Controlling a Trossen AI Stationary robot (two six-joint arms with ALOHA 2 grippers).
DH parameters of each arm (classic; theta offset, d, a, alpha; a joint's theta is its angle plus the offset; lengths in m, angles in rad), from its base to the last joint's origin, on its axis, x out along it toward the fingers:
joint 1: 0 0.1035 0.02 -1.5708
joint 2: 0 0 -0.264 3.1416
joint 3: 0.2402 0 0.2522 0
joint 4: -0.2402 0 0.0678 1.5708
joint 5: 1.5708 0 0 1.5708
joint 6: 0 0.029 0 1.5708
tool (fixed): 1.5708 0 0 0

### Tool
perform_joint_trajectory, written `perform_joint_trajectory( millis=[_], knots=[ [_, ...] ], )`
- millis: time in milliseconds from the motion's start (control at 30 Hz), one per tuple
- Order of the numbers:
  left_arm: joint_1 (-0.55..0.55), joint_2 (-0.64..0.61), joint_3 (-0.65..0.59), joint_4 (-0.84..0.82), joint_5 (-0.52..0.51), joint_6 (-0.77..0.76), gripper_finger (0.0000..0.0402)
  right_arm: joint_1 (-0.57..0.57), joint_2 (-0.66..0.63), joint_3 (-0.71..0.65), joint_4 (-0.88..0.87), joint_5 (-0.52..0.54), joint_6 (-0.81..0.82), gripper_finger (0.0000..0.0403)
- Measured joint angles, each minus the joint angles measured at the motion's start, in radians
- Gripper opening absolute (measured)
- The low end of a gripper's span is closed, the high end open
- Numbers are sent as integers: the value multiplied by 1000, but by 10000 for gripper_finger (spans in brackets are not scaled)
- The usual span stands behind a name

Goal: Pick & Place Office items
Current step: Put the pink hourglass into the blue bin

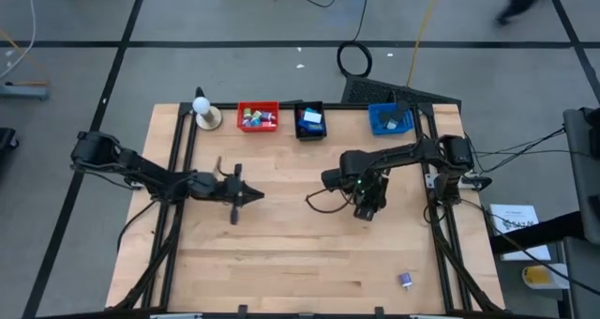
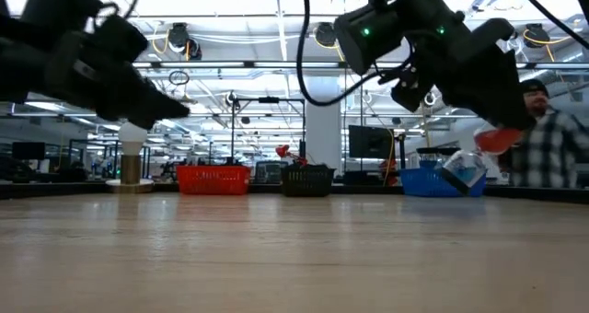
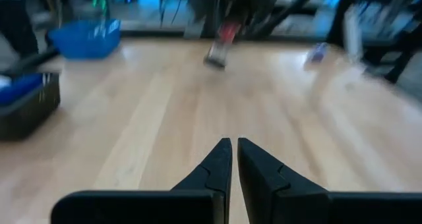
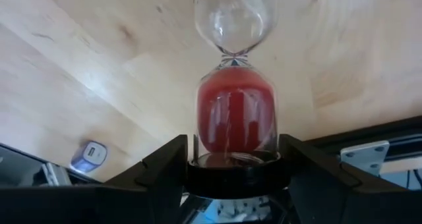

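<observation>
The right gripper (image 1: 367, 209), mid-table, clamps one hourglass (image 4: 235, 112) with red sand, lifted off the wood. The left gripper (image 1: 239, 195), fingers pressed together and empty, hangs left of centre. Bare table (image 1: 281, 263) surrounds both. Three bins line the far edge: red (image 1: 258, 116), black (image 1: 310, 121), blue (image 1: 390, 118). One small purple piece (image 1: 405, 281) lies near the front right edge

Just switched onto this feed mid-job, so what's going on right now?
The right hand holds an hourglass with red sand, lifted above the middle of the table. The left hand is shut and empty, hovering over the table's left half. Red, black and blue bins at the far edge already hold items. One small purple piece lies near the front right.
</observation>
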Motion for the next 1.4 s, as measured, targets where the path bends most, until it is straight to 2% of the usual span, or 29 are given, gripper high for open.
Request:
perform_joint_trajectory(
  millis=[100, 200, 300, 433, 500, 633, 900, 1167, 1400],
  knots=[
    [5, 59, 82, -119, -38, -16, 33, 14, 0, 25, 0, 16, 1, 214],
    [10, 174, 181, -123, -16, 21, 33, 32, 0, 36, 11, 17, 7, 214],
    [13, 322, 259, -41, 20, 75, 33, 56, 0, 36, 53, 21, 18, 214],
    [42, 532, 344, 110, 24, 63, 32, 98, 0, 36, 117, 47, 16, 214],
    [49, 628, 400, 179, 66, 60, 32, 116, 0, 36, 167, 64, 7, 214],
    [39, 743, 522, 207, 92, 60, 32, 138, 0, 36, 267, 69, -7, 214],
    [33, 816, 676, 93, 86, 52, 33, 155, 0, 36, 439, 101, -39, 215],
    [21, 816, 694, 19, 38, 36, 33, 155, 0, 35, 621, 102, -98, 215],
    [-1, 816, 693, -30, 30, 36, 33, 155, 0, 35, 643, 102, -100, 215]
  ],
)
